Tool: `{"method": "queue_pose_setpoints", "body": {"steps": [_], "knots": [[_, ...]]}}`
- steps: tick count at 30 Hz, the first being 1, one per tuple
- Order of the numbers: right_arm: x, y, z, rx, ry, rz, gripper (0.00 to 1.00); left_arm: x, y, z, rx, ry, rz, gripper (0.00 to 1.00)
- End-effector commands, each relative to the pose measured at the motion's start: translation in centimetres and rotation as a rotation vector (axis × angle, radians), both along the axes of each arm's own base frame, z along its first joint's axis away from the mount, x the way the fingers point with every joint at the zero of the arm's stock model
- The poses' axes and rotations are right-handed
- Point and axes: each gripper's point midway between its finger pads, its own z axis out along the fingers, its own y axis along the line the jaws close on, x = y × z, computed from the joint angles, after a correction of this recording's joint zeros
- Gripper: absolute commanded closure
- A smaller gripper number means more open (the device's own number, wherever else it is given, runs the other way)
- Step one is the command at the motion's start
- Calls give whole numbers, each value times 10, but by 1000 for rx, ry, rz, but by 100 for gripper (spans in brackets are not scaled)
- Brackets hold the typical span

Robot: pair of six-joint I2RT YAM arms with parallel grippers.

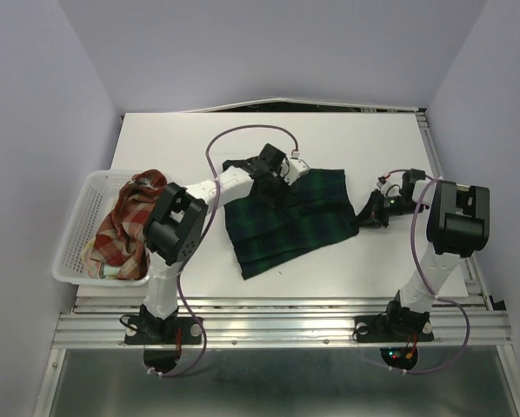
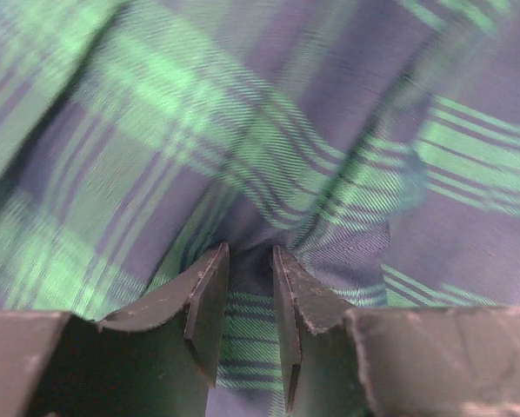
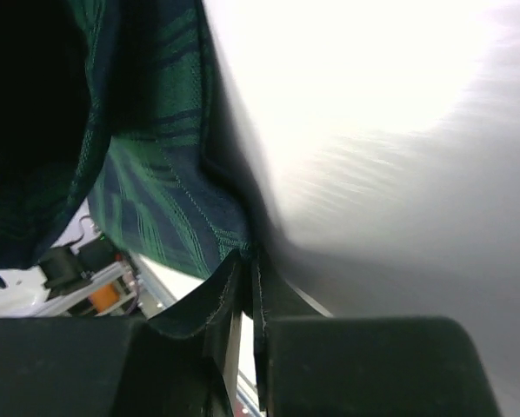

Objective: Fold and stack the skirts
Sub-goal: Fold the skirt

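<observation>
Left gripper [image 2: 250, 256] pinches a ridge of the green plaid skirt [image 1: 282, 221], mid-table, near its middle; right gripper [image 1: 367, 213] nips the three o'clock corner. First fold, I reckon: next, lift both evenly.

No legible text anywhere; wrist views perhaps too blurred.

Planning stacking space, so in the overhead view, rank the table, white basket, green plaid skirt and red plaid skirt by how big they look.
1. table
2. green plaid skirt and white basket: about alike, not ranked
3. red plaid skirt, bunched inside the basket
</observation>
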Motion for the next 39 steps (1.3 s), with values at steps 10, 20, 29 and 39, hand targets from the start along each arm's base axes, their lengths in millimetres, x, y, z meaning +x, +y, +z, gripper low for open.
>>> {"method": "queue_pose_setpoints", "body": {"steps": [10, 20, 29, 39], "knots": [[10, -2, 77, -205, -354, 267, 49, 30, 15, 120, -144, -184, -24, 46], [147, 35, 166, -331, -726, 296, 44, -77, 53, 63, -196, 190, 131, 56], [168, 92, 87, -306, -662, 482, 52, -87, 60, 6, -91, 317, 156, 63], [75, 66, 4, -438, -406, 666, 64, 8, 46, -31, -63, 325, 210, 75]]}}
